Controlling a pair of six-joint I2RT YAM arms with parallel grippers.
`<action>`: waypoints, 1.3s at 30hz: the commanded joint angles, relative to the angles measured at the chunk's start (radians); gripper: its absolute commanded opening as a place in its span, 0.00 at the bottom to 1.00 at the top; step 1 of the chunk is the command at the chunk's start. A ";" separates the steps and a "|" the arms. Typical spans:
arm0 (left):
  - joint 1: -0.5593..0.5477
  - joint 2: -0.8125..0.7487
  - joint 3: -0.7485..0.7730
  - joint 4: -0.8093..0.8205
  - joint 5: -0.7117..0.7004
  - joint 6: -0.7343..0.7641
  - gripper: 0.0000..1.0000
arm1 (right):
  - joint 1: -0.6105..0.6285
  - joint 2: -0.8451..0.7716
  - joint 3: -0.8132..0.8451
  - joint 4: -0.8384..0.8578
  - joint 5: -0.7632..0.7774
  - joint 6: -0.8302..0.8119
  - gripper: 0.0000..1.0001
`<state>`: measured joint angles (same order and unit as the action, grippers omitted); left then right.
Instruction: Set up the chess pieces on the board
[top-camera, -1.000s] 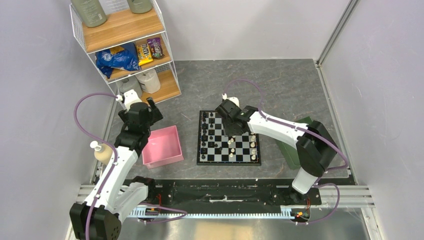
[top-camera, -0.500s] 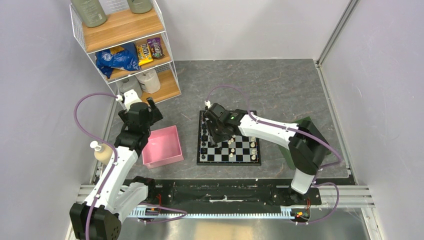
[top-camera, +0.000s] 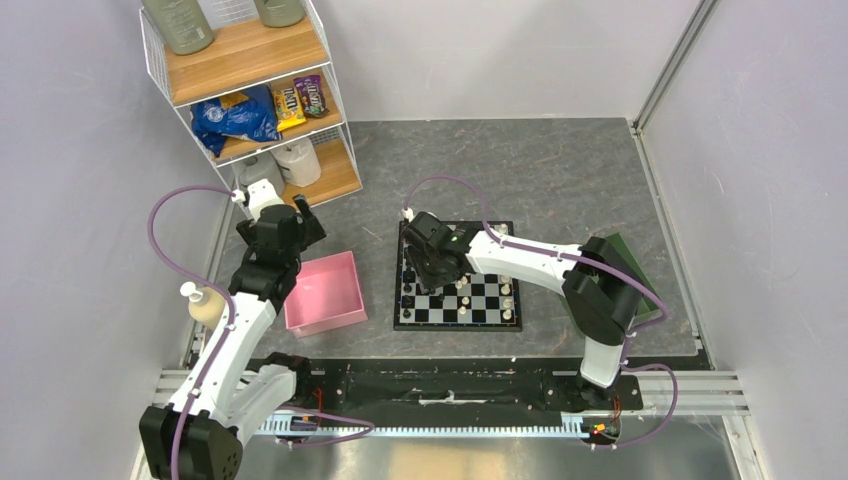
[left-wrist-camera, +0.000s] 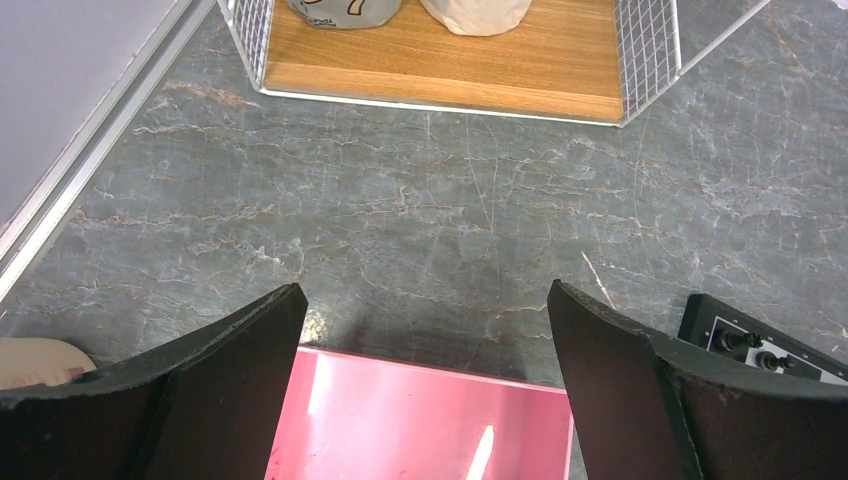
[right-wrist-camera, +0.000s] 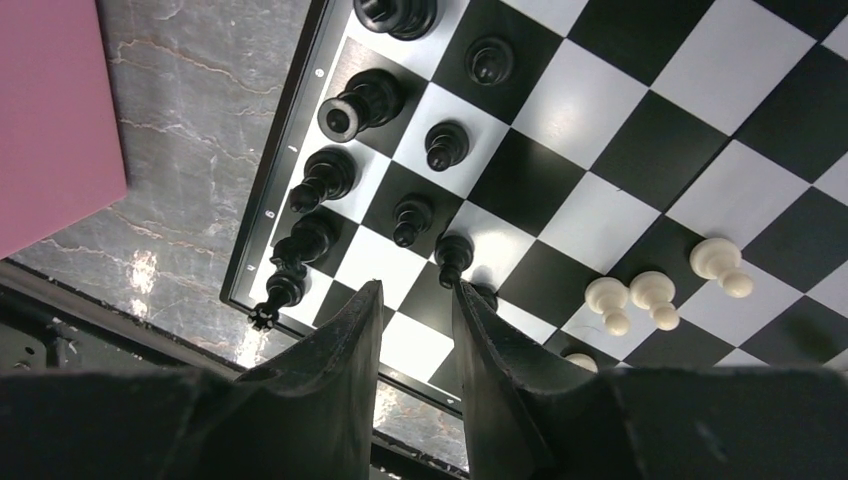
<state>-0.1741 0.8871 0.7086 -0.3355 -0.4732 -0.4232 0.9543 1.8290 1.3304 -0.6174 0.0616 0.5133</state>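
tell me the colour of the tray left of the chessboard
The tray is pink, clearest in top view.

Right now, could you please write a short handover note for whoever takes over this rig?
Left pincer: open, holding nothing, above the far edge of the pink tray.
Right pincer: slightly open, nothing between its fingers, over the near-left part of the board, beside a black pawn.
Done: black pieces stand in two rows along the board's left edge.
To do: a few white pawns stand loose toward the middle, not in rows; they probably need lining up along the opposite edge.
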 joint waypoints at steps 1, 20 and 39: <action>0.005 -0.015 0.010 0.015 -0.036 0.033 1.00 | 0.004 -0.006 0.041 -0.015 0.056 -0.024 0.39; 0.005 -0.019 0.003 0.019 -0.044 0.033 1.00 | 0.005 0.042 0.058 -0.016 0.073 -0.041 0.31; 0.005 -0.024 0.003 0.015 -0.042 0.029 1.00 | 0.004 0.056 0.059 -0.026 0.070 -0.037 0.29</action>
<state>-0.1741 0.8822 0.7086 -0.3351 -0.4950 -0.4213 0.9539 1.8717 1.3495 -0.6445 0.1158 0.4847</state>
